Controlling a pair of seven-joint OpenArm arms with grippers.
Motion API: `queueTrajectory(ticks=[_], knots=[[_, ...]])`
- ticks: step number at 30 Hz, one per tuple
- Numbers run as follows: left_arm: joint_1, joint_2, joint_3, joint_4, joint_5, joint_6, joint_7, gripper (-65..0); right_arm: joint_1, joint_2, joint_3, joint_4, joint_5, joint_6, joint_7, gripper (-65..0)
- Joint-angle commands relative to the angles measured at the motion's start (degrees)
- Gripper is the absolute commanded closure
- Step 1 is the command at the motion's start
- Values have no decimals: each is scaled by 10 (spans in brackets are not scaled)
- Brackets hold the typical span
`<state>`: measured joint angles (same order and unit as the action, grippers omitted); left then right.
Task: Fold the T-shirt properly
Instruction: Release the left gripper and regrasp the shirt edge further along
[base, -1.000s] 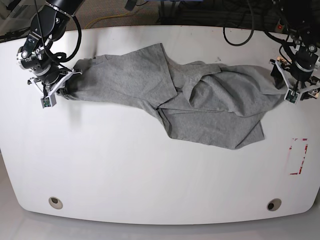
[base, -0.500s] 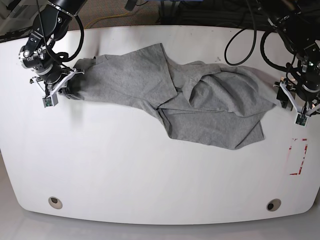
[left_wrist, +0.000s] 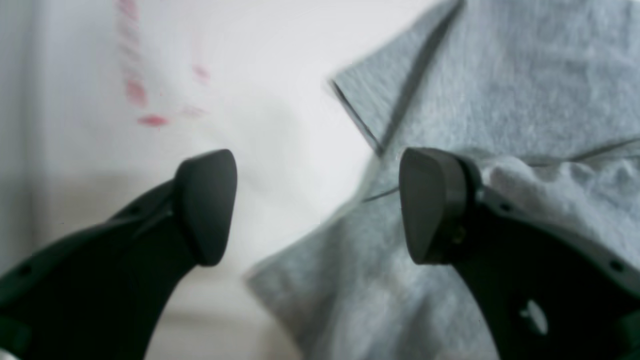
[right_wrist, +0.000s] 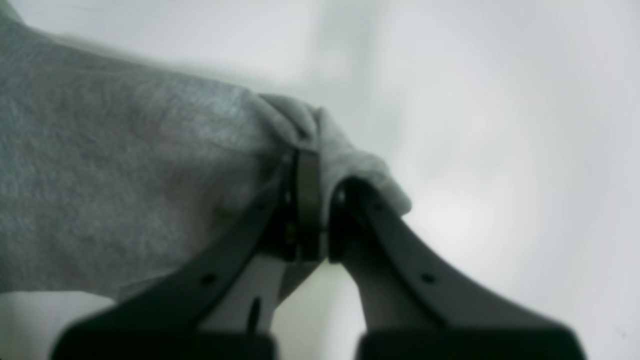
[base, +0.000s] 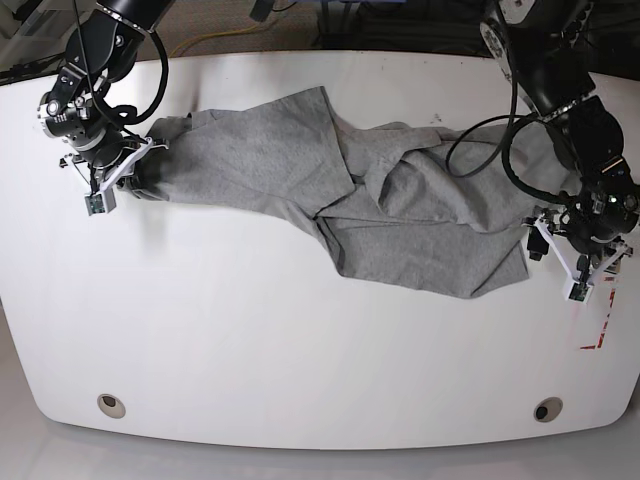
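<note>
Nearest the base camera, at 6 o'clock, the white table (base: 300, 350) is bare apart from two round holes (base: 112, 405) near its front edge. At 4 o'clock a red marking (base: 598, 330) on the table is partly covered by the left gripper (base: 570, 262), which hangs just beside the shirt's lower right corner. Its wrist view shows the jaws spread wide, holding nothing, one fingertip (left_wrist: 432, 197) over the cloth's edge and the other over bare table; whether they touch the surface cannot be told through the blur.

The T-shirt (base: 400, 205) lies crumpled across the middle of the table from 9 to 3 o'clock, folds overlapping so that sleeves and collar are hard to pick out; only plain grey fabric faces up.

At 10 o'clock the right gripper (base: 128, 172) is clenched on the shirt's left end, a bunched fold of T-shirt (right_wrist: 310, 125) pinched between its jaws. Farther back, cables (base: 480, 70) run off the table's far edge, cut by the frame.
</note>
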<state>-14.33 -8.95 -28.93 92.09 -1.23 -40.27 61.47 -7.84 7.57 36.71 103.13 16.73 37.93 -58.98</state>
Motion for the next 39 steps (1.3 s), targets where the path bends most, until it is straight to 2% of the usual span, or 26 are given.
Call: queueTrajectory(ticks=[1, 7, 16, 18, 24, 29, 39], knots=[[-30, -8, -1, -49, -7, 3, -42, -472, 6, 7, 2, 13, 7, 0, 11, 0], [-57, -9, -2, -185, -7, 3, -146, -475, 6, -9, 3, 13, 6, 0, 11, 0], [-87, -15, -4, -318, -7, 3, -231, -475, 6, -18, 0, 13, 6, 0, 11, 0], [-87, -25, -3, -331, -7, 4, -246, -476, 6, -20, 0, 13, 5, 0, 11, 0], [-99, -32, -4, -370, -7, 31, -261, -476, 6, -21, 0, 13, 5, 0, 11, 0], [-101, -47, -5, -388, -8, 32, -262, -476, 6, -23, -1, 13, 5, 0, 11, 0], [-122, -43, -3, -435, -9, 29, -263, -472, 6, -23, -1, 13, 5, 0, 11, 0]])
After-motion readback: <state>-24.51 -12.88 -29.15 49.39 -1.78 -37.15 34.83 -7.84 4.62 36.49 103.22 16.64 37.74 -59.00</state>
